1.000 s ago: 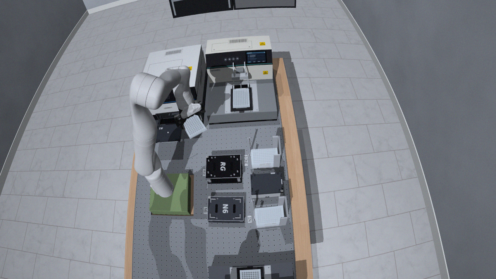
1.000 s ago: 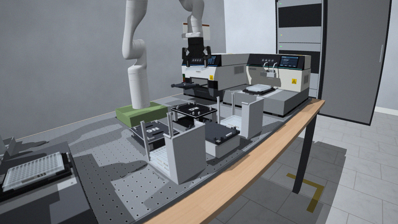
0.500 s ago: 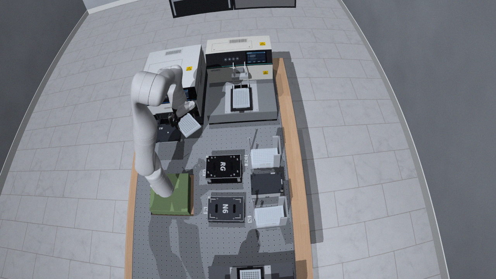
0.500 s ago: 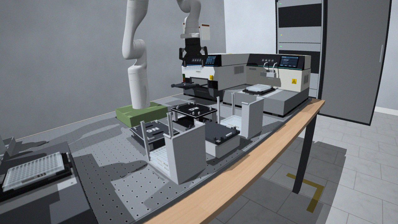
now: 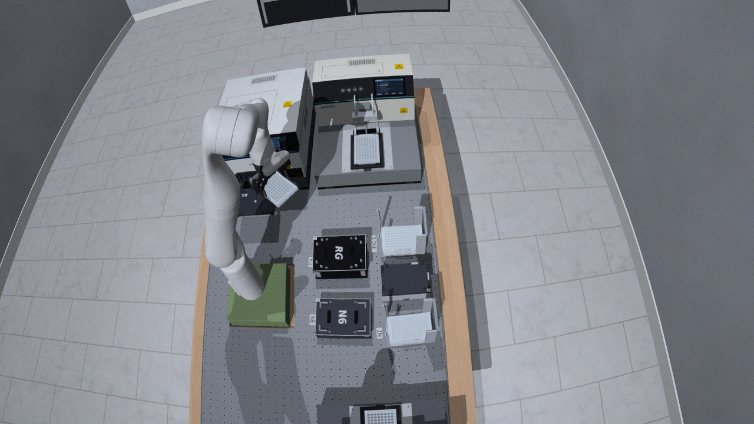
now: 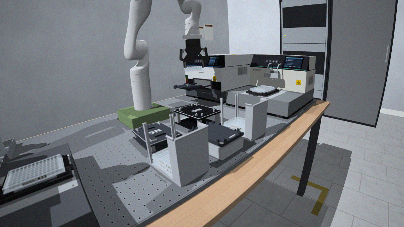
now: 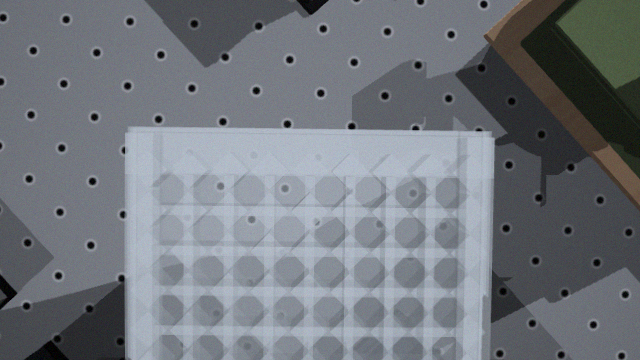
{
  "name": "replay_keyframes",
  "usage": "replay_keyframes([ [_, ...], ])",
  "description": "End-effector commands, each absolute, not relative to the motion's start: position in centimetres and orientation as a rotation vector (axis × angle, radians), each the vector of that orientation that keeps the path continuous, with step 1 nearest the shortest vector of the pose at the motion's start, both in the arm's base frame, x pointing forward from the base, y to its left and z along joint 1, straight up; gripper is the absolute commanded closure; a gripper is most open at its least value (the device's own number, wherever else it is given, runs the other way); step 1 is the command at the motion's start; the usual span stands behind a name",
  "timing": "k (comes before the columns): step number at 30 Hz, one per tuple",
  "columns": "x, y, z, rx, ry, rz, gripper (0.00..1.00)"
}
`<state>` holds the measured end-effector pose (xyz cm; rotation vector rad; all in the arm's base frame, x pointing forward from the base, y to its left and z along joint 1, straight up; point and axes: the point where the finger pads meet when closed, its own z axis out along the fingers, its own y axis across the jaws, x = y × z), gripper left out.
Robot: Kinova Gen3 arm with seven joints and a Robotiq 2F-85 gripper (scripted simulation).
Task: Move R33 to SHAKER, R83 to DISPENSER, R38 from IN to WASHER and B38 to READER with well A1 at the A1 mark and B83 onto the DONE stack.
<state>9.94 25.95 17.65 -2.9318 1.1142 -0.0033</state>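
My gripper (image 5: pixel 261 184) (image 6: pixel 193 66) is shut on a clear well plate (image 5: pixel 278 188) (image 6: pixel 194 68) (image 7: pixel 310 240), gripped across its width with the fingers wide. It hangs high above the deck, turned at an angle, just right of the READER's empty black tray (image 5: pixel 243 204) (image 6: pixel 187 86). I cannot read the plate's label. The SHAKER (image 5: pixel 404 277) (image 6: pixel 223 135) nest is empty. One plate (image 5: pixel 366 148) (image 6: pixel 262 89) sits on the WASHER. Another plate (image 5: pixel 380 416) (image 6: pixel 32 170) sits on the DISPENSER. The DONE rack (image 5: pixel 420 227) (image 6: pixel 255 118) and the IN rack (image 5: pixel 435 316) (image 6: pixel 189 158) hold plates.
The regrip nest RG (image 5: pixel 340 252) (image 6: pixel 197 112) and the recovery nest N6 (image 5: pixel 342 316) (image 6: pixel 155 134) stand in the middle of the deck with nothing on them. The arm's green base (image 5: pixel 271 300) (image 6: pixel 141 114) (image 7: pixel 600 40) is at the left. The READER housing (image 5: pixel 264 98) stands behind the gripper.
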Motion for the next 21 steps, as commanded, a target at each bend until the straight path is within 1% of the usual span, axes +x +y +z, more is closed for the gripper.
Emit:
replay_keyframes([
  [1, 9.0, 26.3, 17.6, -2.949, 1.057, -0.009, 0.06],
  [11, 8.5, 26.3, 17.6, -3.015, 0.867, -0.013, 0.06],
  [21, 5.8, 26.9, 17.6, -3.048, 0.744, -0.013, 0.06],
])
